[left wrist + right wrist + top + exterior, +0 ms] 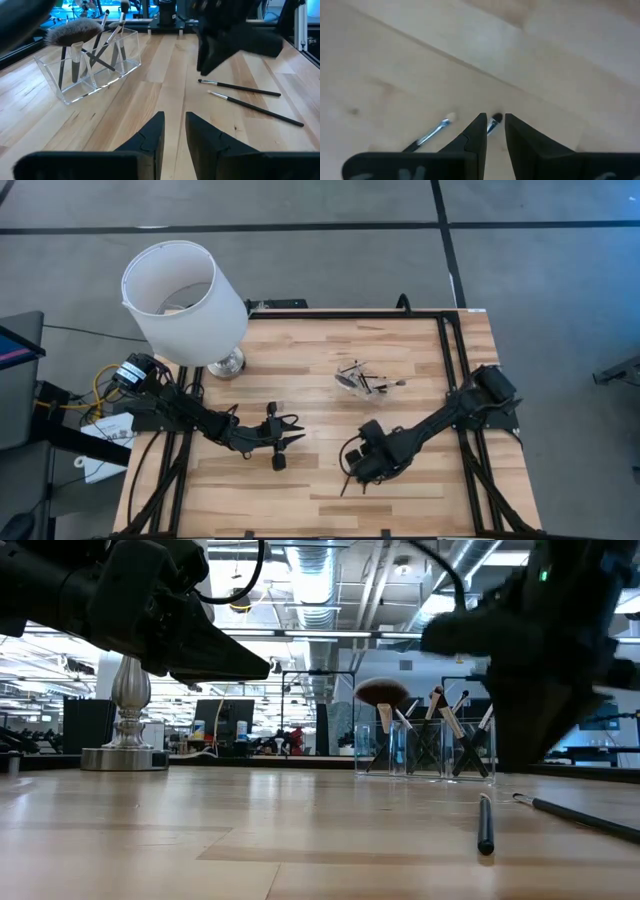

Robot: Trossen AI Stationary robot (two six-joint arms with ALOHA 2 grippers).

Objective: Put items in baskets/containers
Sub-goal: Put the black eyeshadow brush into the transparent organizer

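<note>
A clear plastic tray (355,378) (90,65) (425,745) stands at the table's middle far part, with several brushes leaning in it, one with a wide fluffy head (72,31). Two thin black brushes (240,88) (256,109) lie flat on the wood near the right arm and also show in the low view (485,825) (580,815). My right gripper (355,475) (495,132) points down over them, slightly open; a dark brush tip (496,119) shows in its gap and a pale tip (449,119) beside it. My left gripper (290,434) (175,135) hovers open at mid-table.
A lamp with a big white shade (185,300) stands on a silver base (225,363) (125,755) at the table's far left. Black frame rails (450,370) run along the table's right and far edges. Bare wood lies between the two grippers.
</note>
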